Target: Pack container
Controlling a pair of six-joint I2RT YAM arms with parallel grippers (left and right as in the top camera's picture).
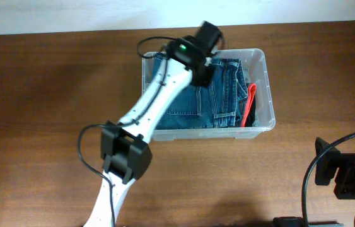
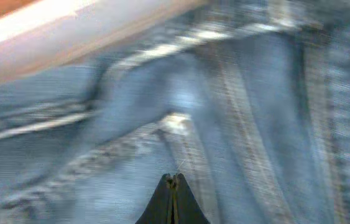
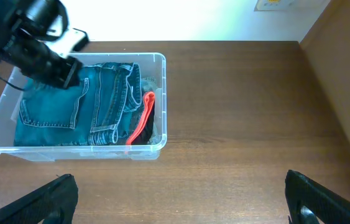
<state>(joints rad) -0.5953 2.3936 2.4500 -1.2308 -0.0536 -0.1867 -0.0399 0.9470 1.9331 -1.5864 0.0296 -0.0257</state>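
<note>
The container [image 1: 262, 63] sits toward the far edge of the brown surface [image 1: 38, 94]. Folded jeans [image 1: 224, 104] fill most of it, and a red-and-black item [image 1: 250, 104] is wedged along its right wall. The left fingers [image 2: 172, 186] — pressed tip to tip — hang over the denim near the far rim. The right fingers [image 3: 53, 202] are spread wide over bare wood, well apart from the container's near edge.

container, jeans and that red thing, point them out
container [image 3: 69, 151], right wrist view, on its front wall
jeans [image 3: 50, 115], right wrist view, on the left half of the folded denim
red item [image 1: 248, 104], overhead view, midway along the strip
</note>
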